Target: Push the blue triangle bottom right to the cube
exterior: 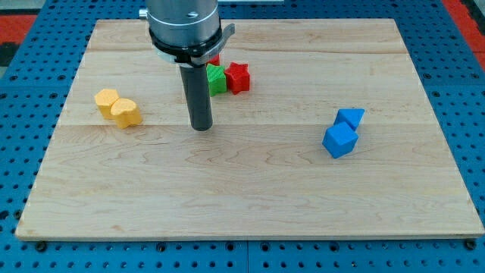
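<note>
My tip (201, 127) rests on the wooden board (250, 205) left of centre, touching no block; being a bare rod it grasps nothing and can only push. Well off toward the view's right and slightly higher sits the blue triangle (351, 117), at the upper right corner of the blue cube (339, 140), seemingly touching it. Since the triangle belongs at the cube's bottom right, my tip would likely have to travel right, come round above the triangle and press it downward along the cube's right side. Just up and right of my tip a green block (217, 79) and a red star-like block (239, 77) sit together, partly hidden by the arm, and a yellow block (118, 108) lies left; all are off that route.
</note>
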Controlling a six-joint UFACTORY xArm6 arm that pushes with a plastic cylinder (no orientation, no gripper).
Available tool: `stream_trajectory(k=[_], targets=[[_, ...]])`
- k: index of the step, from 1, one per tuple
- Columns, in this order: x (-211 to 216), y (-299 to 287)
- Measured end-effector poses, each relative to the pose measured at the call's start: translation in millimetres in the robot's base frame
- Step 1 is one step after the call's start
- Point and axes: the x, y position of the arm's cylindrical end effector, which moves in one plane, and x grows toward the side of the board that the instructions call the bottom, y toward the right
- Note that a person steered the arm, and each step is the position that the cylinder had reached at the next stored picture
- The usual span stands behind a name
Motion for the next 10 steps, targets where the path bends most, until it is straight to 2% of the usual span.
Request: stream_trajectory(k=[2, 3, 5, 7, 8, 9, 10], targets=[[-20.4, 104.9], [-29.4, 132.0], [-22.2, 243.0], [39.4, 186.4], [51.9, 182.2], [34.0, 212.8], [63.4, 249.9]])
